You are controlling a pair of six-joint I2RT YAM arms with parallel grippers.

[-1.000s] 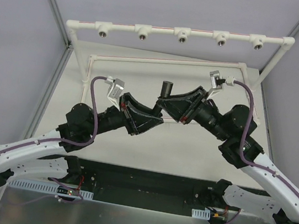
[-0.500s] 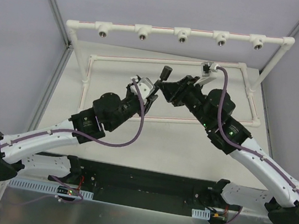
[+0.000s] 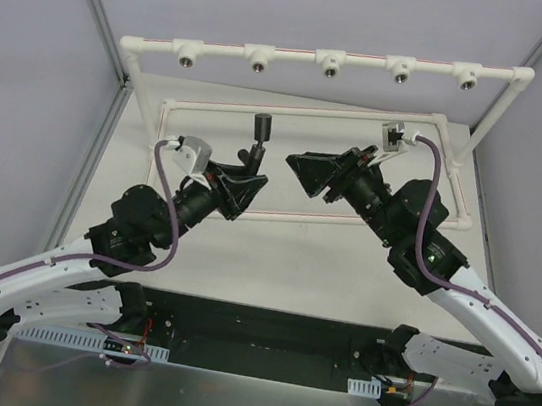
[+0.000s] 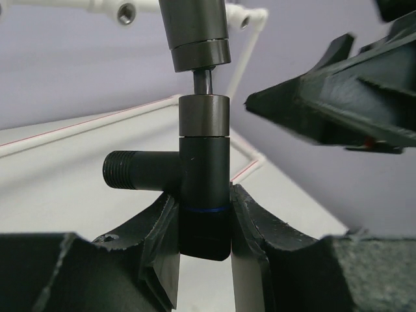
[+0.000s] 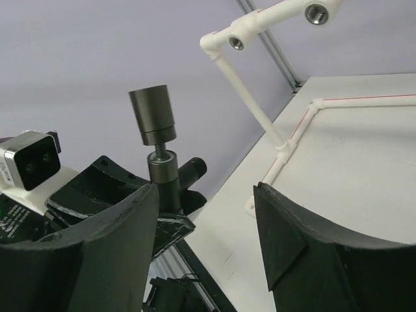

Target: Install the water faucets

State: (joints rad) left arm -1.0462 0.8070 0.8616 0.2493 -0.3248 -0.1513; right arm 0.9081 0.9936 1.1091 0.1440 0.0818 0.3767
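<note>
Pale tabletop [image 3: 343, 264] between lilac walls [image 3: 30, 48], with a white pipe frame [image 3: 301, 58] along the far side. Left claw [image 3: 252, 168] pinches the T-shaped faucet [image 3: 261, 129] by its lower body, knob up, above the table's middle. Right claw [image 3: 296, 169] is spread wide just right of it, not touching.

The pale grey table [image 3: 343, 264] fills the frame's middle; a white rectangular pipe frame [image 3: 314, 111] lies flat on its upper part.

1 black faucet [image 3: 259, 136], 5 white threaded fittings [image 3: 330, 63], 1 white pipe frame [image 3: 222, 49], 2 hands: left hand [image 3: 249, 167], right hand [image 3: 294, 162].
</note>
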